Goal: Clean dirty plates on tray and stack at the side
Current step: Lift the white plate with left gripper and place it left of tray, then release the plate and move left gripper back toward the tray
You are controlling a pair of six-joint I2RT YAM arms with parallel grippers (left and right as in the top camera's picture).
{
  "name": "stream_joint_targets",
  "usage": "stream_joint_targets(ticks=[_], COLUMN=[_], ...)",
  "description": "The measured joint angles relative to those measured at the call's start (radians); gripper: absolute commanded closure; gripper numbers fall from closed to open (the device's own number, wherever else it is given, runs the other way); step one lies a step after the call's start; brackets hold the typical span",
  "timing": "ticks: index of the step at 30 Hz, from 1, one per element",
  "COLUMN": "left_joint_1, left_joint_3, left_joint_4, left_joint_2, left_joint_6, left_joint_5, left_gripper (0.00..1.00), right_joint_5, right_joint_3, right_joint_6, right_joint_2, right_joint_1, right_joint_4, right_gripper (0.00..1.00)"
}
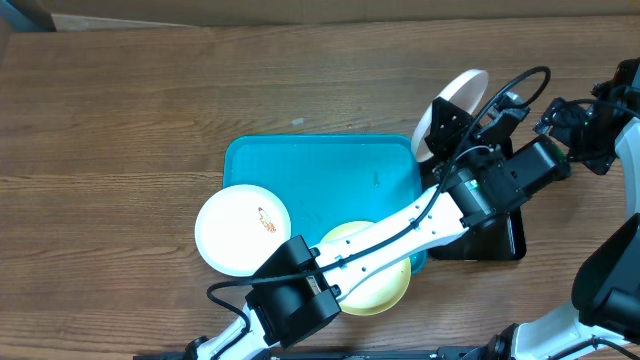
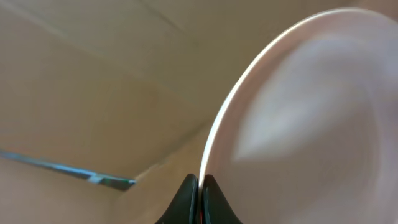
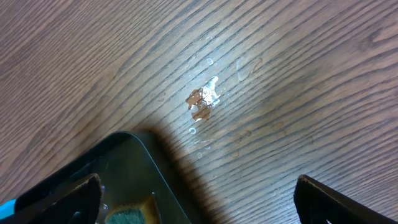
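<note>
My left gripper [image 2: 200, 186] is shut on the rim of a white plate [image 2: 298, 124] and holds it tilted on edge above the table, past the far right corner of the turquoise tray [image 1: 320, 165]; the held plate shows in the overhead view [image 1: 458, 100]. A second white plate [image 1: 242, 230] with an orange-red smear lies over the tray's front left edge. A pale yellow-green plate [image 1: 380, 290] lies at the tray's front right, partly hidden under my left arm. My right gripper [image 3: 199, 205] is open and empty, low over the wooden table beside the black tray [image 3: 124, 168].
The narrow black tray [image 1: 495, 240] sits right of the turquoise tray, mostly under my left arm; a green and yellow sponge [image 3: 130, 214] lies in it. A small orange-brown wet smear [image 3: 202, 102] is on the table. My right arm [image 1: 590, 130] is at the right edge.
</note>
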State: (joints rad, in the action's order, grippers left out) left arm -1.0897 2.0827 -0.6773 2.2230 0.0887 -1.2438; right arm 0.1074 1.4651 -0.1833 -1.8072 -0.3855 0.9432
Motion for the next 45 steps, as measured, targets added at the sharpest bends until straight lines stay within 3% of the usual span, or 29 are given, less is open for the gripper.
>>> stream_joint_targets(ticks=[6, 11, 16, 20, 25, 29, 33, 39, 45], left_joint_1=[0.064, 0.227, 0.557, 0.89, 1.196, 1.378, 1.519, 1.645, 1.67], left_joint_3=[0.0, 0.0, 0.001, 0.003, 0.003, 0.003, -0.015, -0.153, -0.302], left_joint_4=[-0.221, -0.288, -0.335, -0.466, -0.601, -0.646, -0.587, -0.433, -0.35], left_joint_2=[0.0, -0.01, -0.057, -0.074, -0.074, -0.074, -0.076, -0.081, -0.081], left_joint_6=[-0.203, -0.372, -0.459, -0.479, -0.43, -0.406, -0.396, -0.393, -0.392], left_joint_5=[0.374, 0.77, 1.246, 1.473, 1.513, 1.411, 1.306, 1.249, 1.239], left_gripper=[0.96, 0.96, 0.96, 0.96, 0.96, 0.96, 0.96, 0.96, 0.96], right_joint_5=[0.0, 0.0, 0.0, 0.0, 0.0, 0.0, 0.0, 0.0, 0.0], right_joint_3=[0.0, 0.0, 0.0, 0.0, 0.0, 0.0, 0.0, 0.0, 0.0], right_joint_6=[0.0, 0.0, 0.0, 0.0, 0.0, 0.0, 0.0, 0.0, 0.0], right_joint_2=[0.0, 0.0, 0.0, 0.0, 0.0, 0.0, 0.0, 0.0, 0.0], right_joint_1=[0.0, 0.0, 0.0, 0.0, 0.0, 0.0, 0.0, 0.0, 0.0], right_joint_4=[0.0, 0.0, 0.0, 0.0, 0.0, 0.0, 0.0, 0.0, 0.0], right_gripper=[0.0, 0.0, 0.0, 0.0, 0.0, 0.0, 0.0, 0.0, 0.0])
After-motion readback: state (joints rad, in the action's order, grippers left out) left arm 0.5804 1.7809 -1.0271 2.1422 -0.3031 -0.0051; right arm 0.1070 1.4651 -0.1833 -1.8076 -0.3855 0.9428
